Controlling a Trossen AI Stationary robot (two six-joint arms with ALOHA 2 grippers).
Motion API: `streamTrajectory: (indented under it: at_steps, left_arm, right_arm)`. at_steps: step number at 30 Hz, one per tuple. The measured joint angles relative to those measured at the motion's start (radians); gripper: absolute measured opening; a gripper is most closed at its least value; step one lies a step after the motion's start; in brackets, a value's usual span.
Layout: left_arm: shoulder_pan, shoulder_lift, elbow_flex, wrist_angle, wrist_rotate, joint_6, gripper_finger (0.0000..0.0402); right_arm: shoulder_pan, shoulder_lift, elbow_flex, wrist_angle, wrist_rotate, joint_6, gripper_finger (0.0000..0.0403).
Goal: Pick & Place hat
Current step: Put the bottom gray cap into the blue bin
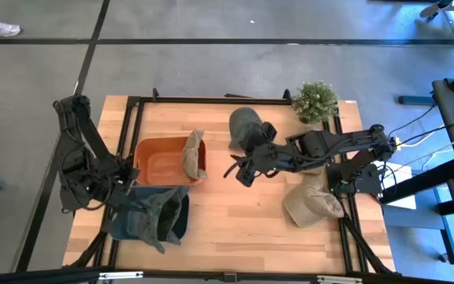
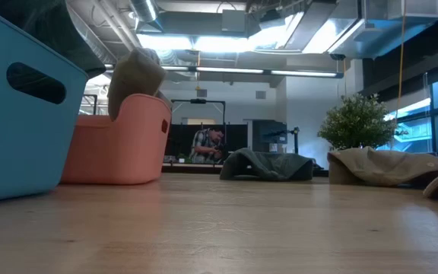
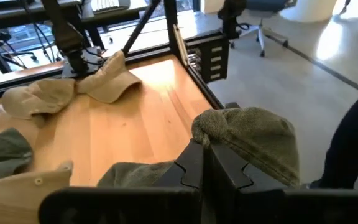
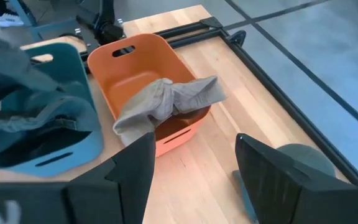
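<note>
Over blue bin [image 1: 124, 229], left pincer [image 1: 136, 207] clamps green hat [image 1: 164, 211].

The surface [image 1: 235, 213] is pale wood with a smooth, faintly sheened finish; the orange bin [image 4: 135, 71] and blue bin [image 2: 14, 114] look like smooth matt plastic, while the hats [image 3: 253, 140] are soft, fuzzy matt cloth

Small potted plant [image 1: 315, 102] at the table's far right corner, person [image 2: 207, 144] seated beyond the table
</note>
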Motion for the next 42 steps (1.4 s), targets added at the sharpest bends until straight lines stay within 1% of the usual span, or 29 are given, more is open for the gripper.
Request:
streamTrajectory:
  at_steps: [8, 12, 16, 21, 30, 34, 42]
  left_arm:
    - [-0.002, 0.003, -0.096, -0.008, -0.010, 0.018, 0.0007]
    - [-0.002, 0.003, -0.138, 0.003, -0.055, 0.018, 0.0009]
    - [-0.002, 0.003, -0.162, 0.046, -0.080, 0.020, 0.0020]
    - [-0.002, 0.003, -0.167, 0.060, -0.088, 0.019, 0.0033]
    - [-0.002, 0.003, -0.167, 0.064, -0.100, 0.024, 0.0034]
    - [-0.002, 0.003, -0.167, 0.065, -0.119, -0.018, 0.0054]
    - [-0.002, 0.003, -0.167, 0.074, -0.167, -0.030, 0.0114]
  right_arm:
    - [-0.022, 0.000, 0.000, 0.000, -0.001, 0.008, 0.0223]
    - [-0.026, 0.000, 0.000, 0.000, -0.001, 0.007, 0.0223]
    - [-0.029, 0.000, 0.000, 0.000, -0.001, 0.005, 0.0223]
    - [-0.029, 0.000, 0.000, 0.000, -0.002, 0.005, 0.0223]
    - [-0.029, 0.000, 0.000, -0.001, -0.002, 0.005, 0.0223]
    - [-0.029, 0.000, 0.000, -0.001, -0.003, 0.005, 0.0223]
    - [-0.029, 0.000, 0.000, -0.001, -0.003, 0.000, 0.0223]
